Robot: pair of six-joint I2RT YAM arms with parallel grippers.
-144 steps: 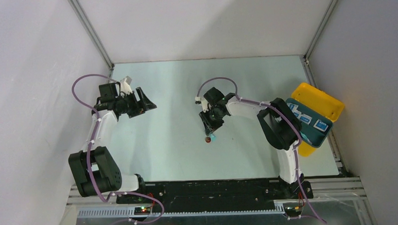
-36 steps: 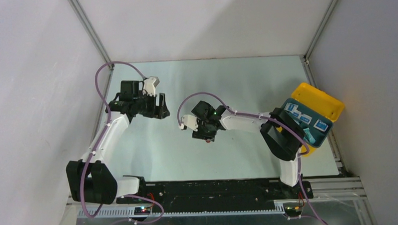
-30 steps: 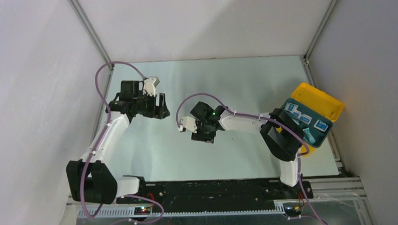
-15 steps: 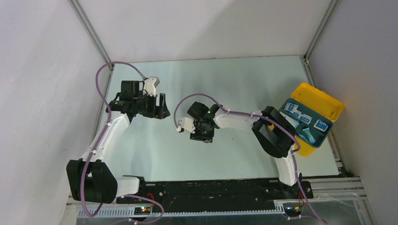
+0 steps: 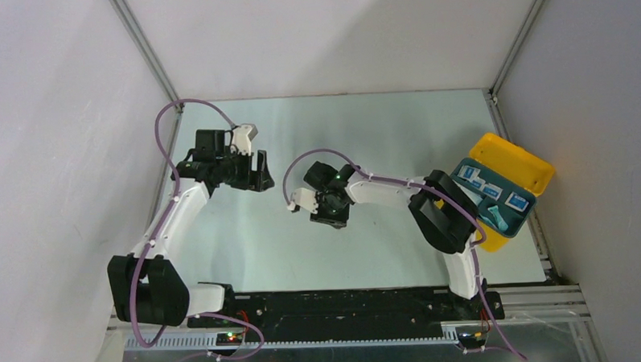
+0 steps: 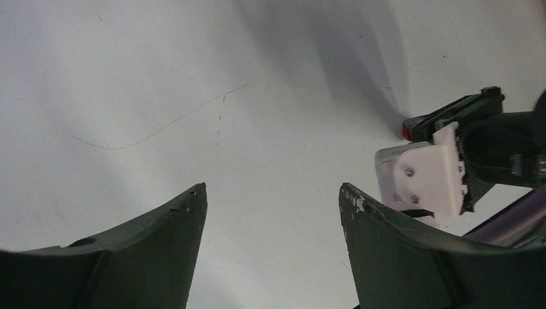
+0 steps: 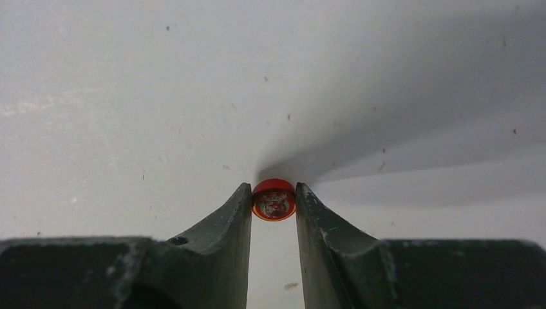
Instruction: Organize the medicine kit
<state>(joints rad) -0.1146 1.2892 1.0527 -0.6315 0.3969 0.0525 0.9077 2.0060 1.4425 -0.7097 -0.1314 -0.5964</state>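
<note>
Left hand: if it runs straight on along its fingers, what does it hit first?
Most likely the bare pale grey table: nothing lies ahead between the fingers of the open left hand. The right arm's white plastic camera mount sits off to one side of that line, though depth is unclear.

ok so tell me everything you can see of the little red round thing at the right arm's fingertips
The red disc is small, round and glossy, with a red rim and a darker face bearing a print too blurred to read; it may be a cap or tiny tin. It sits low on the pale table, pinched between the tips of the right end effector, whose dark fingers touch it on both sides.
</note>
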